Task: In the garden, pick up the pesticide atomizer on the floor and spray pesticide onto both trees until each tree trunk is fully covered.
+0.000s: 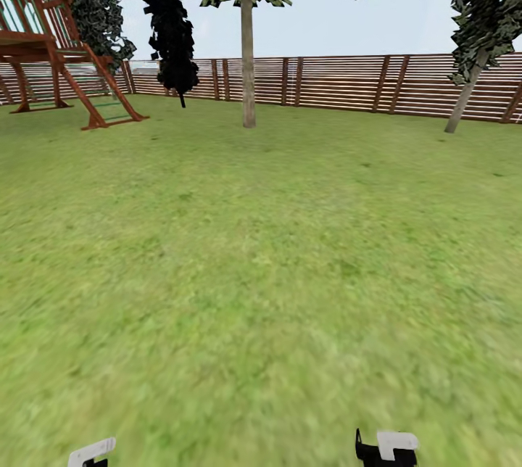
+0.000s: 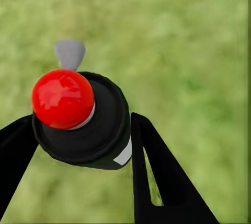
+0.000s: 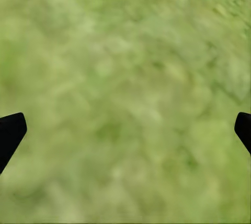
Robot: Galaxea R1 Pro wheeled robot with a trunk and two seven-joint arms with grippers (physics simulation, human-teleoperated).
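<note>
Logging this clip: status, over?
Left gripper shut on atomizer. Right gripper open, over grass. Tree trunk ahead across lawn, path unobstructed.

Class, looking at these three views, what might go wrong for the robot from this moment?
1. The black red-knobbed object sits between the left gripper's fingers near their tips; it might slip while driving.
2. The tree trunk stands far across the lawn; spray from here would likely fall short.
</note>
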